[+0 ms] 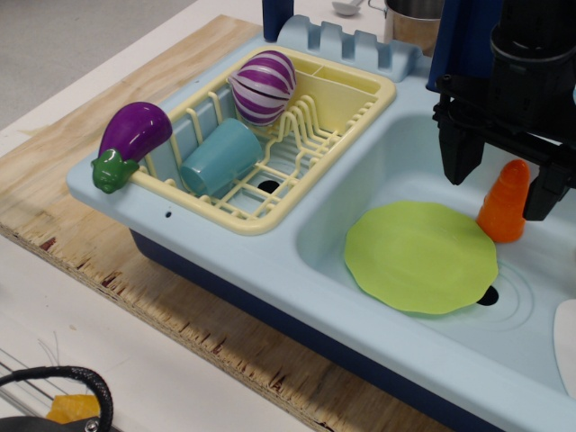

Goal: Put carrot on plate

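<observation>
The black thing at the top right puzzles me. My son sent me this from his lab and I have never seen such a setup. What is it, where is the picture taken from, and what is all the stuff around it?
The black thing is the gripper of a robot arm: two jaws that close on objects. They stand open, one on each side of the top of an orange toy carrot, and hold nothing yet.

The single camera looks down at an angle from in front of a toy kitchen sink on a wooden board.

The carrot stands upright in the basin, next to a flat lime-green plate lying on the basin floor.

To the left is a yellow dish rack holding a teal cup on its side and a purple-and-white striped toy vegetable. A purple toy eggplant rests on the sink's left edge.
</observation>
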Controlling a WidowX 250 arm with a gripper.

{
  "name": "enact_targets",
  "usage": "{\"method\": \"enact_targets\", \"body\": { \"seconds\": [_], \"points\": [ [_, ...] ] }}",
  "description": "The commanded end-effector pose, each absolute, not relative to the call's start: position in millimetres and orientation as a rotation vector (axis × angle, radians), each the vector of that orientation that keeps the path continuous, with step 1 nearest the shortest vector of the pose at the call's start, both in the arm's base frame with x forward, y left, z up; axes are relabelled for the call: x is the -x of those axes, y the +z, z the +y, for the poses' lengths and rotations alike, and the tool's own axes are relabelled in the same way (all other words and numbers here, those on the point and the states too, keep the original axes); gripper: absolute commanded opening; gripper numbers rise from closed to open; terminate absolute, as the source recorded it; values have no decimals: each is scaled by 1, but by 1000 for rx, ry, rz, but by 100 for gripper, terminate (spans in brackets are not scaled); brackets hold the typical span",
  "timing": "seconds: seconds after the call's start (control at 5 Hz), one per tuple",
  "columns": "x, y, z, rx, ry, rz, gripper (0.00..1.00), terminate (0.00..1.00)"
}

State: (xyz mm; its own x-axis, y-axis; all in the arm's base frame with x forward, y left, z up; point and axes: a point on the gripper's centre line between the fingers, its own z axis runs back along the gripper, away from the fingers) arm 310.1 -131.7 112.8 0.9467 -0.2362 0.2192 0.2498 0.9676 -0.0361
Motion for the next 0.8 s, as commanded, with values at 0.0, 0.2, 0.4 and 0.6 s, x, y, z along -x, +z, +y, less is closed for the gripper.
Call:
{"method": "enact_targets", "body": {
  "seconds": [0.0, 0.2, 0.4, 0.6],
  "points": [
    [-325, 123, -131, 83, -264, -248, 100, 0],
    [-331, 121, -135, 100, -267, -253, 100, 0],
    [-334, 120, -138, 100, -256, -221, 0, 0],
    [-331, 120, -138, 97, -241, -230, 0, 0]
  ]
}}
